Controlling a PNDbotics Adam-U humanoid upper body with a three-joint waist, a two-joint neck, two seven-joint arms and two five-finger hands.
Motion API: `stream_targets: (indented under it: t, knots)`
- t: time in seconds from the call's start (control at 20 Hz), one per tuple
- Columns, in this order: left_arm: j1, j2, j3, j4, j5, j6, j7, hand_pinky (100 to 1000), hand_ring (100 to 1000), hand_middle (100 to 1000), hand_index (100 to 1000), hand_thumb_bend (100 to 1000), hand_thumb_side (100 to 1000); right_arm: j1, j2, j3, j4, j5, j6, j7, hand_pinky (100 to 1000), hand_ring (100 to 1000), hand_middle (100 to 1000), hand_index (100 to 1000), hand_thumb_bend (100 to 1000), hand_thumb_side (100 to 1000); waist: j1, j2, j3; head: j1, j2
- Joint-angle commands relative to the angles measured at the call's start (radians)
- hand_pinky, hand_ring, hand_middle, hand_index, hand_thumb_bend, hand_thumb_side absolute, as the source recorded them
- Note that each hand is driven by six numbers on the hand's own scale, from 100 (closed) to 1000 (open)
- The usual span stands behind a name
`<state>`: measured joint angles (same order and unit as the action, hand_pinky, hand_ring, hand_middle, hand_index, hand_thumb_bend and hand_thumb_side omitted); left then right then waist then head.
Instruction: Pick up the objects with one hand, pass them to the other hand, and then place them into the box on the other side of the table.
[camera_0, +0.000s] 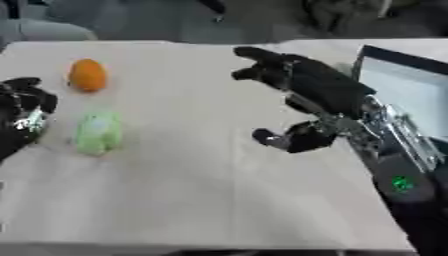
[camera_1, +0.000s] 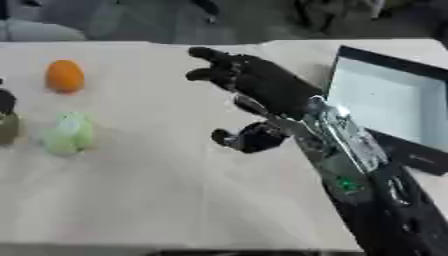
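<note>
The surface (camera_0: 201, 190) was a pale beige tabletop that filled most of both views and lay slightly askew, its far edge running along the top of the pictures. Beyond that edge the room was dark and blurred, with a pale rounded shape at the upper left and nothing else that could be made out. On the robot's right side of the surface stood the box (camera_1: 389, 95), a shallow container with dark walls and a pale inside, set at an angle to the surface's edges. Toward the left side lay two things, near each other but apart: an orange object (camera_0: 87, 75), egg-shaped, with its long axis running roughly from near to far, and nearer the robot a pale green object (camera_0: 98, 132), lumpy and soft-edged, also longer from near to far; which end was which could not be told. The right hand (camera_1: 262, 85) was held above the middle of the surface, just left of the box, its fingers spread and only lightly bent with the thumb held apart below, holding nothing. The left hand (camera_0: 22, 112) showed at the left edge, beside the green object; whether its fingers were apart or curled could not be told.
</note>
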<state>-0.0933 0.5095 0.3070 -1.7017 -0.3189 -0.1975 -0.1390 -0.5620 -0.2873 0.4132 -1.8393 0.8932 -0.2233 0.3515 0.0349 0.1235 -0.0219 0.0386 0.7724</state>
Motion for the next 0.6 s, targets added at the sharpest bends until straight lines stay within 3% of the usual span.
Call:
stream_targets:
  t: [0.05, 0.1, 0.3, 0.6]
  knots:
    - [0.016, 0.18, -0.003, 0.031, -0.18, -0.065, 0.039, 712, 657, 648, 823, 504, 349, -0.007, -0.016, -0.01, -0.007, -0.001, -0.001, -0.003, 850, 828, 1000, 906, 444, 113, 0.005, -0.024, -0.002, 0.0, -0.002]
    - [0.023, 0.223, -0.015, 0.067, -0.244, -0.077, 0.049, 730, 701, 685, 842, 544, 297, -0.006, -0.017, -0.009, -0.006, -0.001, -0.002, -0.003, 850, 828, 1000, 906, 444, 114, 0.008, -0.026, -0.003, 0.0, -0.002]
    - [-0.01, 0.349, -0.088, 0.301, -0.45, -0.118, 0.088, 741, 729, 708, 847, 537, 196, -0.003, -0.018, -0.005, -0.004, -0.004, -0.005, -0.001, 850, 828, 1000, 906, 444, 115, 0.013, -0.033, -0.01, 0.008, -0.002]
    - [-0.162, 0.383, -0.159, 0.594, -0.57, -0.148, 0.086, 733, 722, 699, 839, 580, 209, 0.0, -0.013, -0.001, -0.001, -0.014, -0.005, -0.001, 848, 826, 1000, 905, 443, 116, 0.012, -0.037, -0.021, 0.021, -0.002]
